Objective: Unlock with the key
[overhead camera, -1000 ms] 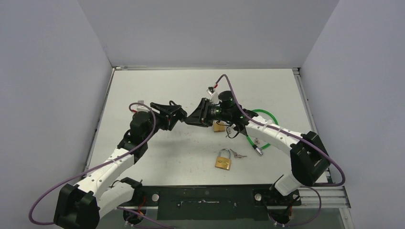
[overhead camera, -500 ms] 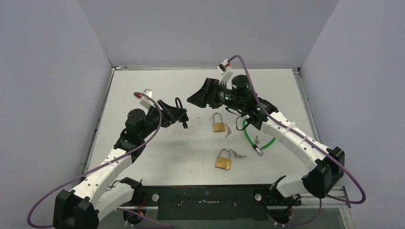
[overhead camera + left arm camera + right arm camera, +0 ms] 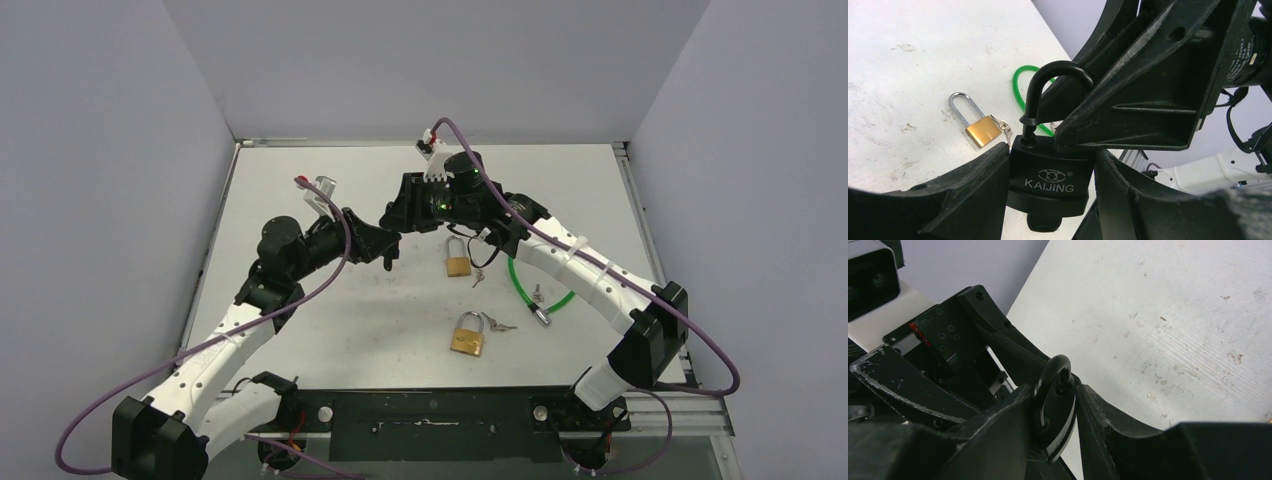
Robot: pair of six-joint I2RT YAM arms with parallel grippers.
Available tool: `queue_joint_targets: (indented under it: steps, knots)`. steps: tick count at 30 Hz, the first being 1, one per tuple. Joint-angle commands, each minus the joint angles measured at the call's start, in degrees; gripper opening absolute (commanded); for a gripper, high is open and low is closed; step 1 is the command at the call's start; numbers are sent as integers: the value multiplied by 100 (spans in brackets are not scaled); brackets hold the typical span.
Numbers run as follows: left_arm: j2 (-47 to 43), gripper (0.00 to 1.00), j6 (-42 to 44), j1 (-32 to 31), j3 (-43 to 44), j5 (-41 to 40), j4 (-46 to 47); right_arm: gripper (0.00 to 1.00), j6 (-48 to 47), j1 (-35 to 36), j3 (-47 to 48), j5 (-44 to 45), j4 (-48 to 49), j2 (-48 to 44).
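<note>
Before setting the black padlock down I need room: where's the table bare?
Bare: the table's far strip, and the patch between the left arm and nearer brass padlock. Crowded: centre-right, around farther brass padlock, keys, green cable.
</note>
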Motion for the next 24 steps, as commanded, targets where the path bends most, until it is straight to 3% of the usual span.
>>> queue_joint_targets:
  steps: [1,8,11,14,16,19,22,24]
  knots:
    - [-94,24,164,12,415,527,533,34,-34,-33,159,-15,208,-60]
    - [-172,24,165,13,366,539,368,33,147,-98,-41,-103,455,-171]
    - [-198,25,134,13,340,504,346,23,219,-115,-100,-103,515,-197]
    - [-217,28,126,13,332,495,270,6,284,-160,-224,-99,659,-294]
    - [-233,43,144,13,352,398,106,0,323,-186,-368,-111,878,-386]
    - [-334,79,284,13,378,122,-151,0,383,-241,-512,-165,1096,-491]
    - [-527,96,547,13,349,-253,-349,0,501,-283,-579,-227,1223,-548]
    - [-638,97,619,13,297,-405,-307,0,577,-294,-593,-256,1227,-559]
